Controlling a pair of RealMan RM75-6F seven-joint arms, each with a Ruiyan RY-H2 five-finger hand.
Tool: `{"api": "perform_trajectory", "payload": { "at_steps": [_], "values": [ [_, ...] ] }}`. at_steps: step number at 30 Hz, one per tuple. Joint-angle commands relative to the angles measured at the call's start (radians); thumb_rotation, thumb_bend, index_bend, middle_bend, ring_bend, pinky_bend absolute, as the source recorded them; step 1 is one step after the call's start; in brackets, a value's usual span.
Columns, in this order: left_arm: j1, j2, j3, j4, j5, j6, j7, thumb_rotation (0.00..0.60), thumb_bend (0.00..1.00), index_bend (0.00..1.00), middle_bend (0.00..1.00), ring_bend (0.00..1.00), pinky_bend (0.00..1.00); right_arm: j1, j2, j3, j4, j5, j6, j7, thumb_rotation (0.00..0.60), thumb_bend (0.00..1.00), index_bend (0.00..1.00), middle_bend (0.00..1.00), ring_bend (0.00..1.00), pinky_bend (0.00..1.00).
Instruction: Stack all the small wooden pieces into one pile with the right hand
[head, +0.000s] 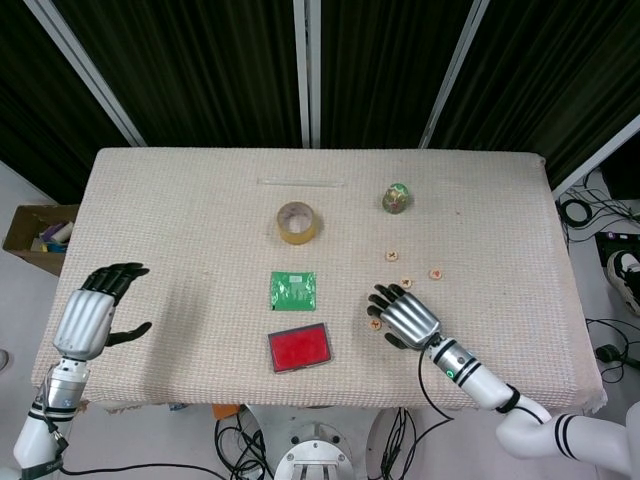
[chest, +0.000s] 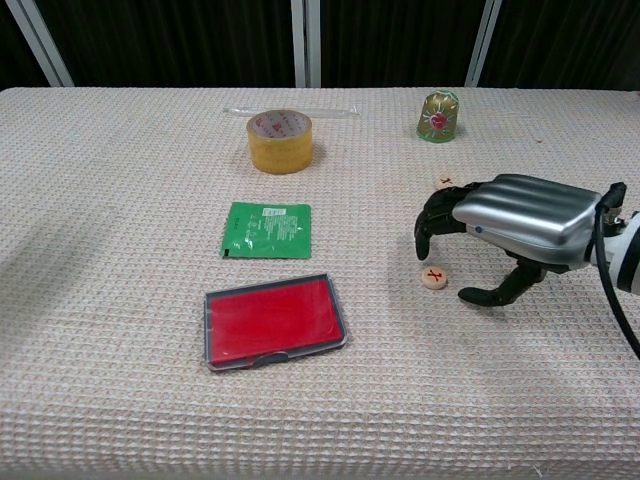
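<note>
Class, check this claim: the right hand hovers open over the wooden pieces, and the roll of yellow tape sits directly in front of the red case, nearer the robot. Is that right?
Not quite. The yellow tape lies beyond the red case, farther from the robot, with the green packet between them, as the chest view shows. The right hand is open but lowered to the table among the wooden pieces, not hovering over them.

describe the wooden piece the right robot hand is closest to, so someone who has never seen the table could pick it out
Start at the red case on the near side of the table and go right. The first small round wooden disc is it, lying flat with a red mark on top. It sits just beside the fingertips of the right robot hand, nearer the table's front edge than the other discs.
</note>
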Motion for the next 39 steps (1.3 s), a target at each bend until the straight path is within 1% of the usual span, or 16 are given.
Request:
{"api": "perform_trajectory", "payload": {
  "at_steps": [1, 4, 13, 19, 22, 27, 31, 34, 39],
  "values": [
    [0.003, -0.001, 0.000, 0.005, 0.002, 0.002, -0.003, 0.600, 0.00, 0.22, 0.20, 0.18, 0.23, 0.008, -0.013, 0.005, 0.010, 0.004, -0.005, -0.007, 0.600, 0.28, 0.38, 0.24, 0.09, 0.23],
    [0.007, -0.001, -0.002, 0.009, 0.003, 0.004, -0.006, 0.600, 0.00, 0.22, 0.20, 0.18, 0.23, 0.015, -0.021, 0.005, 0.018, 0.004, -0.007, -0.002, 0.600, 0.29, 0.40, 0.25, 0.09, 0.23],
    [0.016, -0.001, -0.006, 0.015, 0.004, 0.007, -0.015, 0.600, 0.00, 0.22, 0.20, 0.18, 0.23, 0.031, -0.042, 0.006, 0.040, 0.010, -0.016, 0.006, 0.600, 0.30, 0.43, 0.26, 0.09, 0.23],
    [0.023, -0.002, -0.008, 0.020, 0.005, 0.012, -0.020, 0.600, 0.00, 0.22, 0.20, 0.18, 0.23, 0.034, -0.054, 0.005, 0.056, 0.006, -0.006, 0.016, 0.600, 0.34, 0.51, 0.29, 0.09, 0.23],
    [0.028, -0.001, -0.007, 0.022, 0.006, 0.016, -0.023, 0.600, 0.00, 0.22, 0.20, 0.18, 0.23, 0.028, -0.037, 0.012, 0.047, 0.006, 0.020, 0.018, 0.600, 0.35, 0.54, 0.30, 0.09, 0.23],
    [0.035, -0.002, -0.007, 0.026, 0.006, 0.021, -0.030, 0.600, 0.00, 0.22, 0.20, 0.18, 0.23, 0.017, 0.032, 0.045, 0.008, 0.050, 0.042, 0.008, 0.600, 0.35, 0.55, 0.31, 0.09, 0.23],
    [0.036, -0.006, -0.008, 0.029, 0.009, 0.021, -0.034, 0.600, 0.00, 0.22, 0.20, 0.18, 0.23, 0.030, 0.064, 0.077, 0.005, 0.116, 0.006, -0.017, 0.600, 0.35, 0.55, 0.31, 0.09, 0.23],
    [0.037, -0.009, -0.006, 0.030, 0.015, 0.020, -0.032, 0.600, 0.00, 0.22, 0.20, 0.18, 0.23, 0.047, 0.058, 0.096, 0.040, 0.172, -0.034, -0.058, 0.600, 0.35, 0.55, 0.31, 0.09, 0.23],
    [0.042, -0.009, -0.005, 0.029, 0.012, 0.020, -0.032, 0.600, 0.00, 0.22, 0.20, 0.18, 0.23, 0.063, 0.018, 0.097, 0.102, 0.210, -0.069, -0.078, 0.600, 0.35, 0.55, 0.31, 0.09, 0.22]
  ]
}}
